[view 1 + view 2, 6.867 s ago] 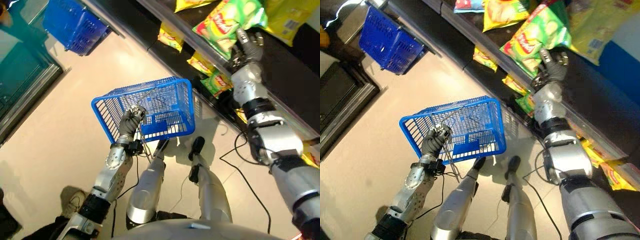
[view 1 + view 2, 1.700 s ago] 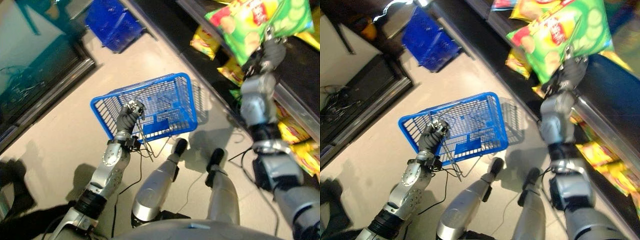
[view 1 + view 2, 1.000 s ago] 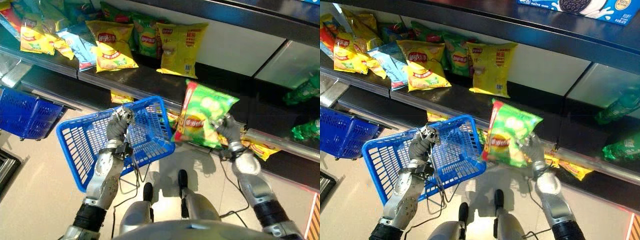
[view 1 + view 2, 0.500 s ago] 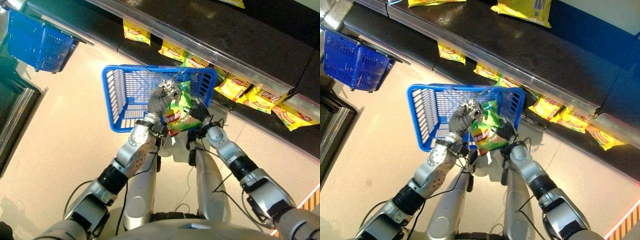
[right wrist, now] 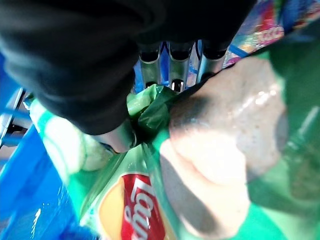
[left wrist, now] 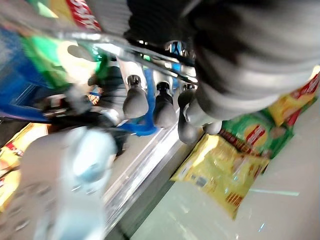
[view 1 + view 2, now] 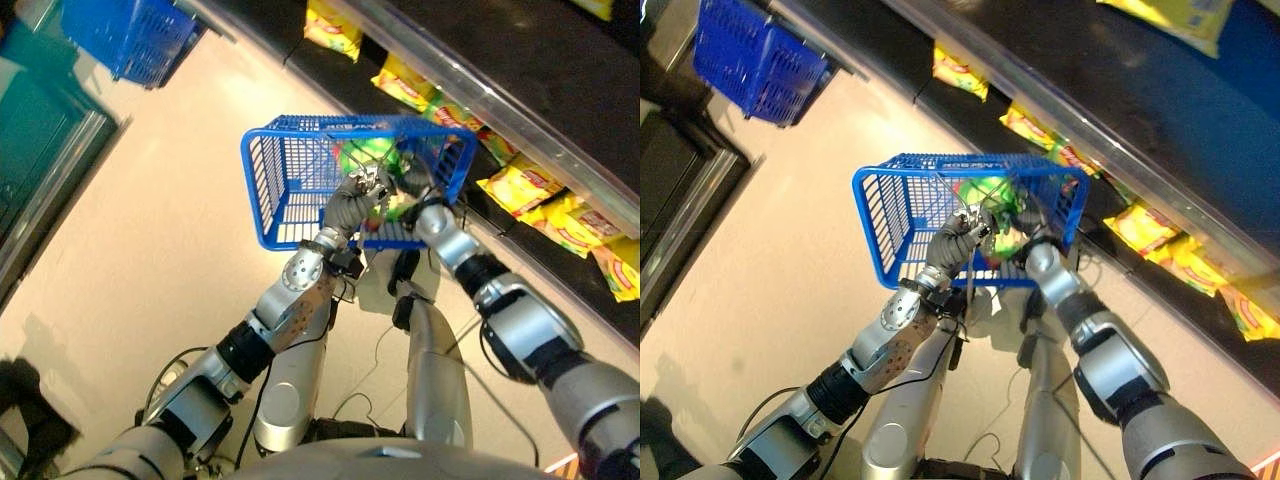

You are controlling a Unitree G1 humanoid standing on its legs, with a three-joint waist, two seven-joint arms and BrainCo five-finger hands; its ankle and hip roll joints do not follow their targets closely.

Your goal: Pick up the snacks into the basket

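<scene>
I hold the blue wire basket (image 7: 262, 190) in front of me over the floor, my left hand (image 7: 350, 205) shut on its metal handle (image 6: 150, 52). A green snack bag (image 7: 362, 158) is inside the basket near its far right corner. My right hand (image 7: 418, 183) reaches over the basket's right rim and is shut on the bag. In the right wrist view the thumb (image 5: 117, 140) and fingers pinch a crumpled edge of the green bag (image 5: 215, 165).
A low dark shelf runs along the right with several yellow snack bags (image 7: 520, 190), close behind the basket. A second blue basket (image 7: 125, 35) sits on the floor at the upper left. A dark glass-fronted unit (image 7: 40, 150) lines the left side.
The green bag has gone from over the basket's near rim to deeper inside it, with my right hand following. The camera has shifted; my left hand keeps its hold on the handle.
</scene>
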